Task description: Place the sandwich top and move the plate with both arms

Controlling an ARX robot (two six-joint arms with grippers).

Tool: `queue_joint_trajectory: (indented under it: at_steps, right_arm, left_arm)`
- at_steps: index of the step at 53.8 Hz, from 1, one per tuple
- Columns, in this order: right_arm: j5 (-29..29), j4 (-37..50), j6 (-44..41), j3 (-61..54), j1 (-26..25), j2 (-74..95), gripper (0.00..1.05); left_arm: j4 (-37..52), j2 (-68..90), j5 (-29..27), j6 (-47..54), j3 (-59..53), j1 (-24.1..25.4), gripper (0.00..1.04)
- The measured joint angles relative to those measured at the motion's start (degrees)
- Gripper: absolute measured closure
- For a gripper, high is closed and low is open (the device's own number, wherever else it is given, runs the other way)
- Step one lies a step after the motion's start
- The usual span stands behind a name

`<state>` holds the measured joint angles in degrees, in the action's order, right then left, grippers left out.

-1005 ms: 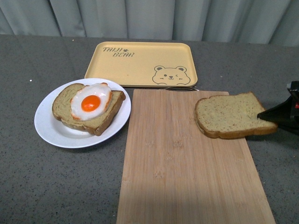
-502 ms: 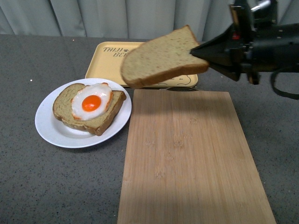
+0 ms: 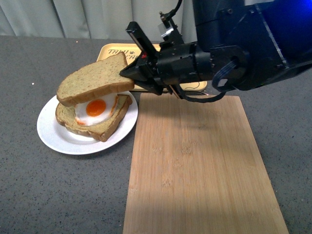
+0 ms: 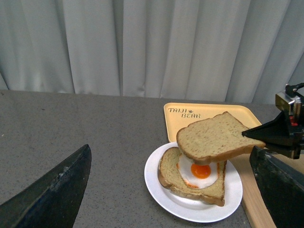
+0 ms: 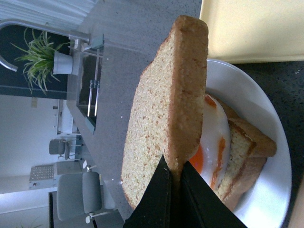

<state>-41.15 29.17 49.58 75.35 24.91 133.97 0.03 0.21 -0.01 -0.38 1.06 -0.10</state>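
Right tool point(image 3: 124, 74) clamped on plain tan-brown square bread slice point(image 3: 92, 80), tilted over egg-topped slice point(image 3: 105, 127) on round white plate point(image 3: 53, 139). Left tool point(image 4: 171, 149) gapes wide, empty. Release and two-arm plate move remain.

Right arm point(image 3: 234, 53) stretched leftward, right fingers point(image 3: 140, 72) pinched on the sandwich top point(image 3: 92, 80), left fingers point(image 4: 52, 190) spread wide apart
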Motion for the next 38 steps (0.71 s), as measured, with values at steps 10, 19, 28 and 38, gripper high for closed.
queue_joint_trajectory:
  at_steps: [10,19,28,38]
  right_arm:
    - [1.16,-6.88,-1.77,5.60,2.56,4.02,1.03]
    - [4.31,-7.48,-6.19,1.92,1.73,1.77,0.71]
    - [13.46,-5.29,-13.46,-10.19,-2.73,-8.96,0.30]
    - [58.53,43.78,-41.88,-34.82,-5.29,-14.78,0.54]
  left_arm:
    - [0.00,0.00,0.00,0.00,0.00,0.00,0.07]
    - [0.00,0.00,0.00,0.00,0.00,0.00,0.07]
    - [0.00,0.00,0.02,0.00,0.00,0.00,0.07]
    - [0.00,0.02,0.00,0.02,0.00,0.00,0.07]
